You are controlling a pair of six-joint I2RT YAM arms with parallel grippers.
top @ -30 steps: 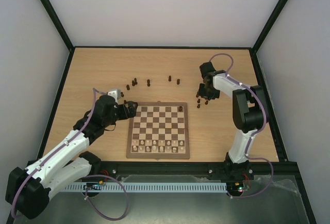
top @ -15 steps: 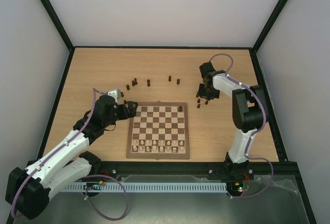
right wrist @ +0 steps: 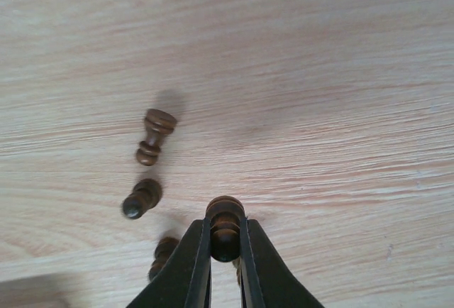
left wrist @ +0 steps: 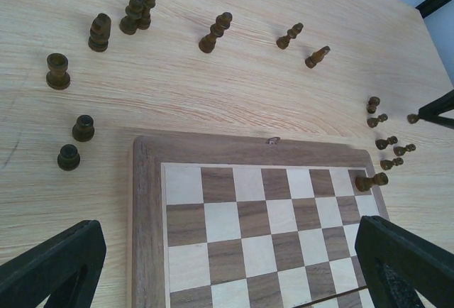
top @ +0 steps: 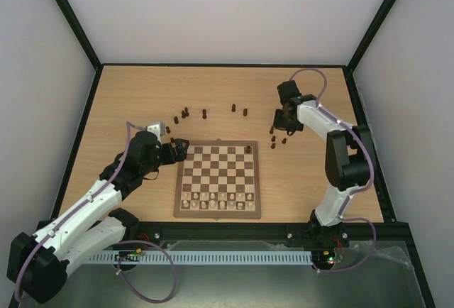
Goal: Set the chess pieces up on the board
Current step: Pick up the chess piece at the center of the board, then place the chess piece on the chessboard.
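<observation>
My right gripper [right wrist: 225,240] is shut on a dark brown pawn [right wrist: 225,217], just above the tabletop to the right of the board [top: 177,187]. Three more dark pawns [right wrist: 154,136] are close by on the wood, left of the jaws. My left gripper [left wrist: 227,269] is open over the board's far left corner [left wrist: 145,216], with nothing between its fingers [left wrist: 53,265]. One dark piece [top: 248,150] stands on the board's far right corner square. Other dark chess pieces [top: 184,113] are scattered on the table beyond the board, among them a rook [left wrist: 57,71] and two pawns [left wrist: 83,128].
Pale cream chessmen [top: 216,201] fill the board's two near rows. A group of dark pawns [top: 273,141] lies between the board's right edge and my right gripper [top: 282,120]. Black frame rails [top: 85,109] and white walls close in the table.
My right gripper's jaws have shut on the pawn, and the arm has drawn a little toward the far side. The left arm has not moved.
</observation>
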